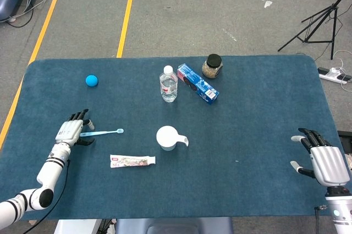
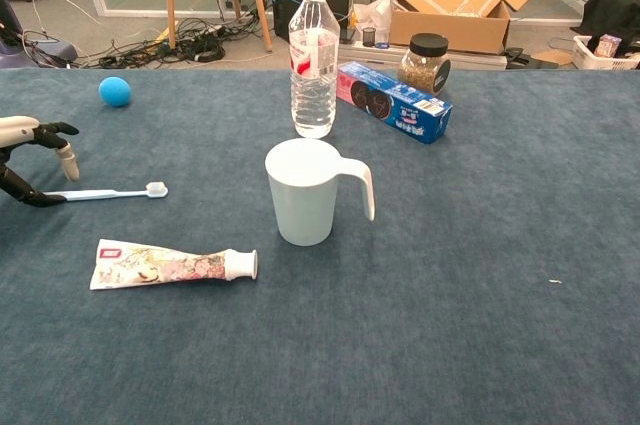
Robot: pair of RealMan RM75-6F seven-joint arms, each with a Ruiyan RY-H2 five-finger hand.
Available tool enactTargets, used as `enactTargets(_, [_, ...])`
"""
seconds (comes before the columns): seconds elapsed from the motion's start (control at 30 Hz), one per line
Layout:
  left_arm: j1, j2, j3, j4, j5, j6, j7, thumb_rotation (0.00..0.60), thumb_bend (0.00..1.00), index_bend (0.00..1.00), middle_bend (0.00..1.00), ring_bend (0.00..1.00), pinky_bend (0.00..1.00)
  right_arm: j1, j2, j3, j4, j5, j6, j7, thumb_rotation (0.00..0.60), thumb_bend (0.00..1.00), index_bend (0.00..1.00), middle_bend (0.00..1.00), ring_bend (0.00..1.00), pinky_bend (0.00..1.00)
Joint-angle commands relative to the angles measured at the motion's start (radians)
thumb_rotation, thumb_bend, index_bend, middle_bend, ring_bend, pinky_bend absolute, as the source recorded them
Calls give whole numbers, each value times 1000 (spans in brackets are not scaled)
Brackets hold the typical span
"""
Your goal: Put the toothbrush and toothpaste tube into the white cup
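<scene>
The head view looks steeply down from high above the near edge of the worktop [image 1: 258, 107], far enough back to take in the whole blue surface and the floor at 12 o'clock. The chest view sits low and close, angled down across the worktop [image 2: 500, 275] toward the room's clutter behind. Both share the central stretch: the white cup [image 1: 166, 137] [image 2: 303, 192], toothbrush [image 1: 102, 132] [image 2: 110, 193], toothpaste tube [image 1: 132, 161] [image 2: 170, 264] and water bottle [image 1: 169, 84] [image 2: 314, 57].
</scene>
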Motion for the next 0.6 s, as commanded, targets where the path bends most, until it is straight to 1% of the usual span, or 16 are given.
enactTargets(0.03, [-2, -18, -3, 21, -6, 1, 5, 600, 252, 413, 0, 0, 0, 0, 0, 0, 0, 0, 0, 1, 600, 98, 353, 225, 186, 446])
enactTargets(0.6, [-6, -58, -4, 83, -25, -14, 36, 600, 252, 440, 0, 0, 0, 0, 3, 1, -1, 1, 1, 7, 600, 98, 353, 225, 186, 446])
